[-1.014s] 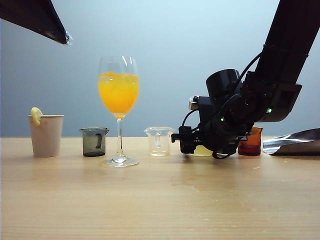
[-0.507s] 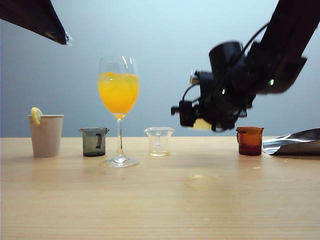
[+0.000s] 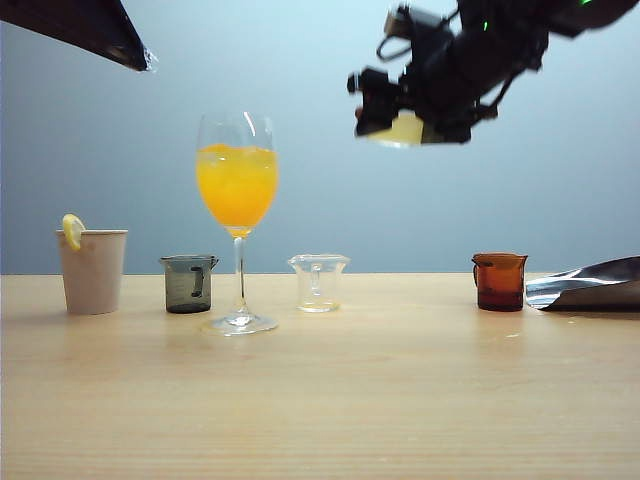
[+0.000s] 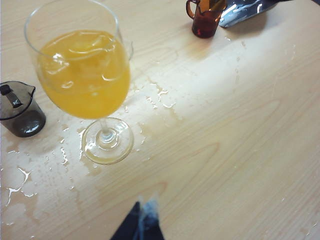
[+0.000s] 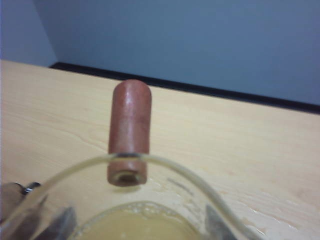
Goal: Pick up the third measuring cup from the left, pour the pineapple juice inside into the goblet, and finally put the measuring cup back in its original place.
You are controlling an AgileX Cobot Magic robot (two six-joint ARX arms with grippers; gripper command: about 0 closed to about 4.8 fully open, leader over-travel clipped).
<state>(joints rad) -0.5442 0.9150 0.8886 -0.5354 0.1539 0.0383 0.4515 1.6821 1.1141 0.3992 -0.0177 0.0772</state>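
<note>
Held high above the table (image 3: pixel 400 400) in the right pincer (image 3: pixel 405 118): the third measuring cup (image 3: pixel 408 130), roughly level, jaws set fairly wide around its body, pale pineapple juice (image 3: pixel 405 128) showing as a lemon-yellow band at the bottom. Decisive relation: the goblet (image 3: pixel 238 180) stands lower and off toward the table's left edge from that cup, so a sideways carry and some descent look needed before any tilt. Upright long axis for the goblet, stem on a round foot not far from the table's back edge, tulip bowl about 2/3 full of opaque orange drink, so little headroom for more; a slow pour seems wise. Right arm clearly the one placed for the job. Left pincer (image 4: pixel 140 227) parked high near the table's left edge, only a dark tip visible in its wrist view, shut and empty. In the right wrist view, thin clear plastic with a flared rim (image 5: pixel 165 165), a matt reddish-brown knob (image 5: pixel 129 132) on the side, cloudy yellow liquid (image 5: pixel 135 222) beneath. Glass of the goblet (image 4: pixel 80 70) smooth and glossy. Pale wood-grain table (image 4: pixel 240 150), wet with scattered splashes around the goblet's foot, likely slippery.
</note>
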